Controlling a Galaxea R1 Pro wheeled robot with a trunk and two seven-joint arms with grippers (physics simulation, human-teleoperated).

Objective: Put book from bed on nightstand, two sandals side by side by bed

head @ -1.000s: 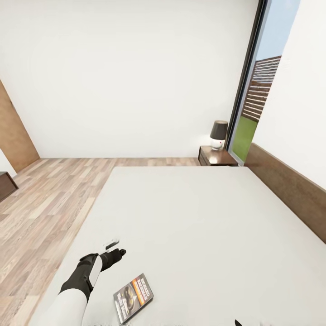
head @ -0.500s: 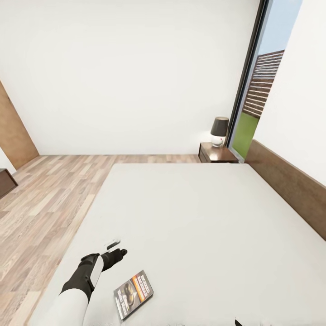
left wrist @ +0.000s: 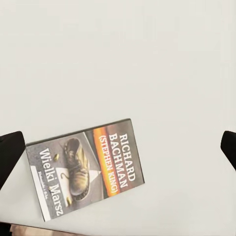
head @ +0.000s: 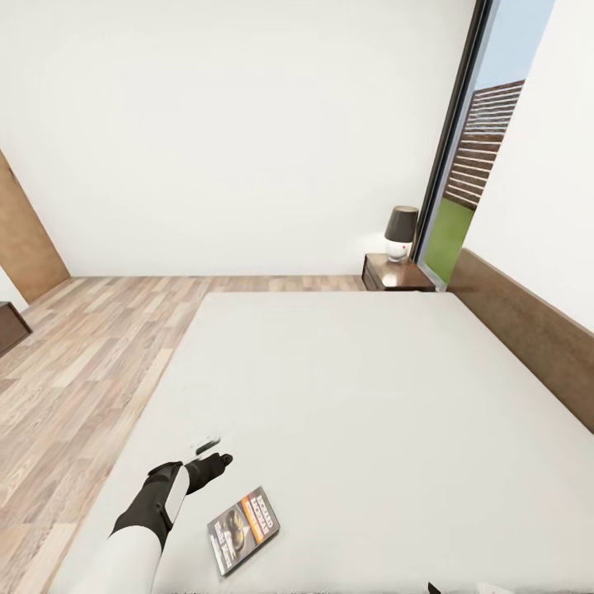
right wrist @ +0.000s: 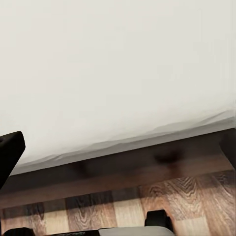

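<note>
while the paperback (head: 243,529) is lying on the bed (head: 371,396), unmoved to the nightstand (head: 398,273), we are hovering our left gripper (head: 216,459) beside it, wide open, holding nothing.

Even, bright, flat rendered light throughout; daylight enters by the window (head: 470,165) at upper right of the head view. The wall (head: 231,132) and mattress (head: 371,396) are near-white with hardly any shadow. The head view stretches toward its edges. All three pictures are slightly soft; the book (left wrist: 86,167) title stays legible in the left wrist view.
</note>
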